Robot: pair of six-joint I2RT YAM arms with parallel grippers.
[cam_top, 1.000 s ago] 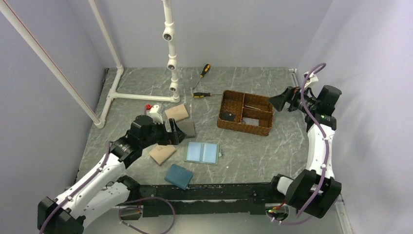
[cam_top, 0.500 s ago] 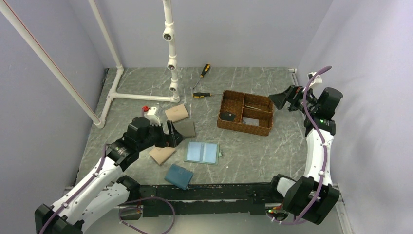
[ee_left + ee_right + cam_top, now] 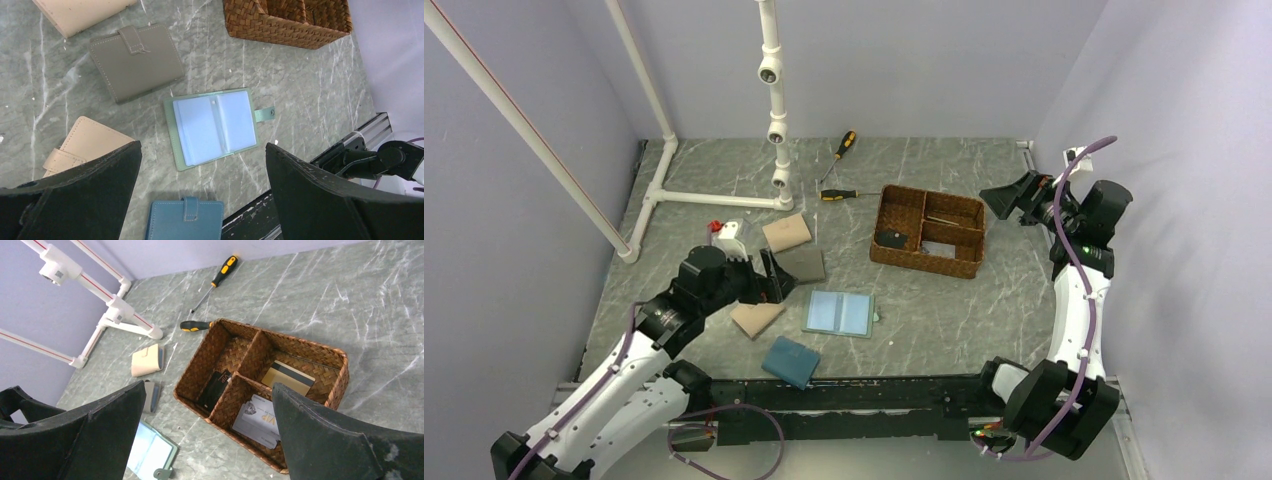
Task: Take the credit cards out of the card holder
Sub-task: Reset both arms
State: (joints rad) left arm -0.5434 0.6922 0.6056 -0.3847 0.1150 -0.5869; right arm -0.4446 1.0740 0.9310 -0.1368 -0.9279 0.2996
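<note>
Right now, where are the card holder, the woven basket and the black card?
card holder (image 3: pixel 196 131): left wrist view, on its pale blue left inner page.
woven basket (image 3: pixel 282 32): left wrist view, on its outer side wall.
black card (image 3: pixel 212 389): right wrist view, on the card's middle.

Lighting is even, diffuse and moderately bright in all three views, coming from above; shadows are soft and short, the deepest lying inside the compartments of the woven basket (image 3: pixel 200 365). The grey marbled table (image 3: pixel 944 310) reads matte, and the clear sleeves of the card holder (image 3: pixel 212 127) carry only a faint sheen. Wrist views are sharp at table level, while the black fingers of the left gripper (image 3: pixel 202 146) and right gripper (image 3: pixel 208 384) loom dark and slightly soft.
</note>
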